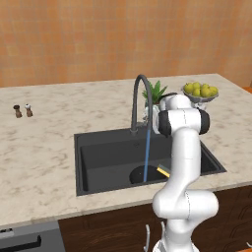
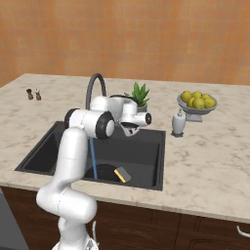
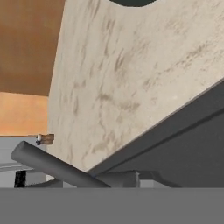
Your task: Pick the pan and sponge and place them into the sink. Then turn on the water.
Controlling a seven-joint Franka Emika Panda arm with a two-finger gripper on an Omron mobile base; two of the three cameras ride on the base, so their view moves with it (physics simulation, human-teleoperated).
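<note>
Water (image 1: 147, 150) falls as a thin blue stream from the arched dark faucet (image 1: 140, 98) into the dark rectangular sink (image 1: 108, 155). Round black pan (image 1: 142, 174) and yellow sponge (image 2: 122, 174) lie inside, near the stream. Marbled stone countertop (image 1: 39, 157) surrounds. I cannot tell my jaws' state.

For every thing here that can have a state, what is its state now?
Dark arched gooseneck faucet: on.
Thin blue water stream: running into the dark-grey sink.
Yellow sponge with a grey-green top: in the sink, beside the stream.
Gripper: cannot tell.
</note>
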